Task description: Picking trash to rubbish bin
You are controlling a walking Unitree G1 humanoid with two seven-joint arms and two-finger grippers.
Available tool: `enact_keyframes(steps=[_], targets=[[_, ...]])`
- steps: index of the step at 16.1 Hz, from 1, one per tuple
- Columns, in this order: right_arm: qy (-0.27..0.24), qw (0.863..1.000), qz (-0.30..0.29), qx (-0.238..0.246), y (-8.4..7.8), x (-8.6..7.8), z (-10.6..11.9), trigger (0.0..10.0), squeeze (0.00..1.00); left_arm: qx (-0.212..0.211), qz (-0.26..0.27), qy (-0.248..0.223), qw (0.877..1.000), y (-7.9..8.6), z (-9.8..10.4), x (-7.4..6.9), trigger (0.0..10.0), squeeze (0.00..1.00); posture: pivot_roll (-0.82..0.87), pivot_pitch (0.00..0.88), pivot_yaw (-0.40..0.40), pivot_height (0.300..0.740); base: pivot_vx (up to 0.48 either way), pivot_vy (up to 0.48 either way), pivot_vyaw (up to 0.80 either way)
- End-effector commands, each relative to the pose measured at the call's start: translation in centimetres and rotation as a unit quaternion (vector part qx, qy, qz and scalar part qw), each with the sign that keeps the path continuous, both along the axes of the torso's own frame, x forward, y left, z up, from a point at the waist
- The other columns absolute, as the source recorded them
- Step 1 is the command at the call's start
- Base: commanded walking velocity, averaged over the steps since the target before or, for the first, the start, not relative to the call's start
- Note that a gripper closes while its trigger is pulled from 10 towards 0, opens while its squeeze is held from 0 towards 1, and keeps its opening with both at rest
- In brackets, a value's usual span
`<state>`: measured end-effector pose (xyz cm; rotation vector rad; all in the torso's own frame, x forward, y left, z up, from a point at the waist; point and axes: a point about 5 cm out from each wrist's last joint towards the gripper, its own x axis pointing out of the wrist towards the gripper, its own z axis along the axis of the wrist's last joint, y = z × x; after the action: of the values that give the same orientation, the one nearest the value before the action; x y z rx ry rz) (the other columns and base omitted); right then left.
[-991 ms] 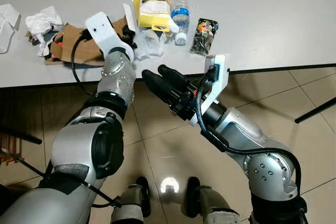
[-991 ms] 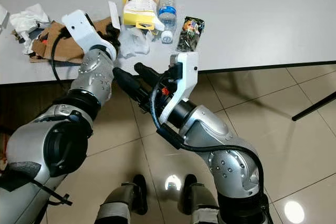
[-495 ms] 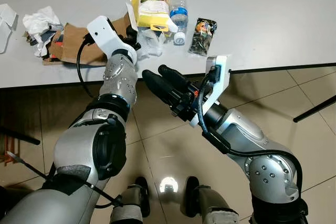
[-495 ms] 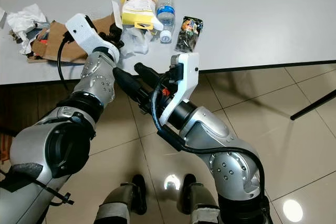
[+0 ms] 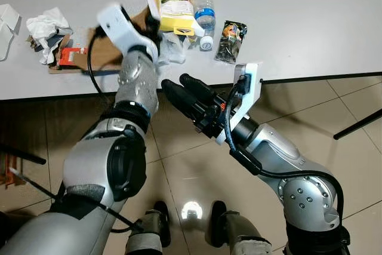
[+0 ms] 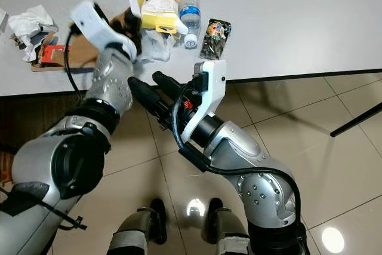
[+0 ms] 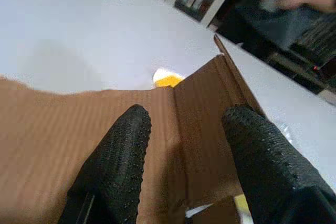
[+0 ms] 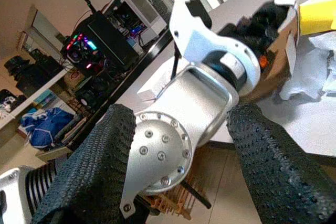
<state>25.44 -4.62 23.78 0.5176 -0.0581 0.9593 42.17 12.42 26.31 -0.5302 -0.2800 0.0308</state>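
Cardboard — under left tool

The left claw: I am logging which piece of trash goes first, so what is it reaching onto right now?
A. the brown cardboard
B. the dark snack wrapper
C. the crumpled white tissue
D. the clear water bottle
A: in the left wrist view the left claw has its two black fingers spread over the brown cardboard, and the head views place that arm at the cardboard on the white table.

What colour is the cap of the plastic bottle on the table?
White; the bottle cap shows best in the left eye view.
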Motion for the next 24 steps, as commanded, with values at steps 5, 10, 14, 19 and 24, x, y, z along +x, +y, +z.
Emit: enact_keyframes(steps=[5, 10, 14, 19, 24], targets=[[-0.004, 1.000, 0.010, 0.003, 0.3, -0.3, 0.2, 10.0, 0.00, 0.032, 0.000, -0.016, 0.999, -1.2, 1.5, 0.0, 10.0, 0.00, -0.20, 0.283, 0.009, 0.740, 0.000, 0.000, 0.00], [-0.005, 1.000, 0.009, 0.003, 0.4, -0.3, 0.2, 10.0, 0.00, 0.072, -0.010, -0.022, 0.997, -1.7, 1.8, 0.0, 10.0, 0.00, -0.19, 0.286, 0.011, 0.740, 0.000, 0.000, 0.00], [-0.005, 1.000, 0.012, 0.004, 0.5, -0.3, 0.2, 10.0, 0.00, 0.147, -0.029, -0.026, 0.988, -2.7, 1.7, -0.2, 10.0, 0.00, -0.18, 0.290, 0.011, 0.740, 0.000, 0.000, 0.00], [-0.007, 1.000, 0.013, 0.004, 0.5, -0.1, 0.2, 10.0, 0.00, 0.350, -0.053, 0.049, 0.934, -2.7, -1.0, -0.1, 10.0, 0.00, -0.16, 0.291, 0.011, 0.740, 0.000, 0.000, 0.00], [-0.009, 1.000, 0.016, 0.006, 0.6, 0.0, 0.3, 10.0, 0.00, 0.424, -0.045, 0.053, 0.903, -1.0, -2.0, -1.3, 10.0, 0.00, -0.14, 0.289, 0.009, 0.740, 0.000, 0.000, 0.00]])
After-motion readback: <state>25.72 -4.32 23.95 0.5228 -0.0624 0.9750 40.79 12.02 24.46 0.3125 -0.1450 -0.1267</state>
